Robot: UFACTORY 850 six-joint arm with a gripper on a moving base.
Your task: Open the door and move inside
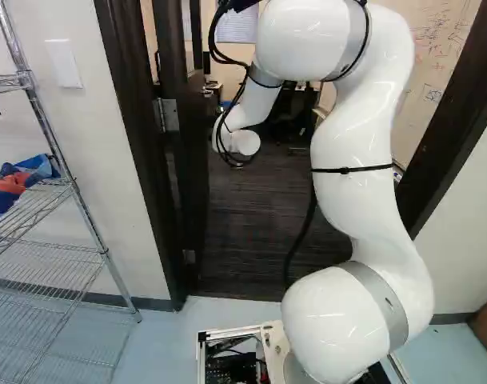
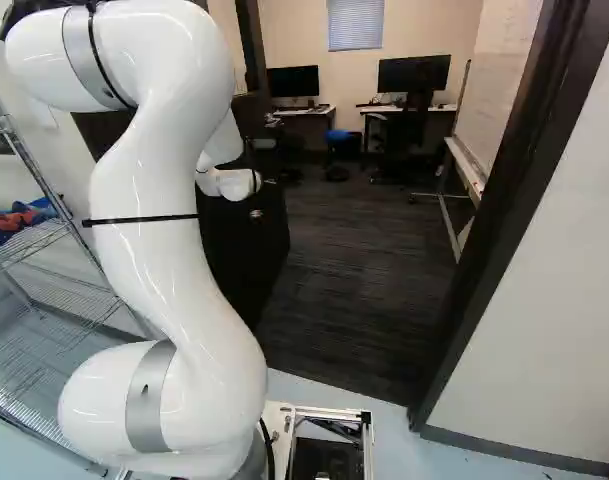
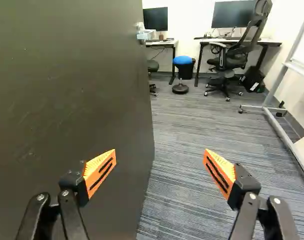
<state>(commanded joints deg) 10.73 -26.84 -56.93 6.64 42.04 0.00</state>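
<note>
The dark door (image 1: 193, 184) stands swung inward, with the doorway open beside it. In the right base view the door (image 2: 259, 255) is partly hidden by my arm. My gripper (image 3: 159, 169) is open in the wrist view, with nothing between its orange-padded fingers. One finger is in front of the door face (image 3: 72, 90), the other over the carpet. At the door's far edge, ahead of the gripper, is a metal handle (image 3: 141, 32). Both base views show the wrist over the threshold area near the door, but no fingers.
Dark frame posts (image 1: 139, 152) (image 2: 499, 200) flank the doorway. A wire shelf (image 1: 47, 248) stands at the left of the left base view. Inside are a blue-topped stool (image 3: 183, 60), desks (image 3: 271, 43), an office chair (image 3: 224, 65) and a wheeled whiteboard stand (image 3: 276, 92).
</note>
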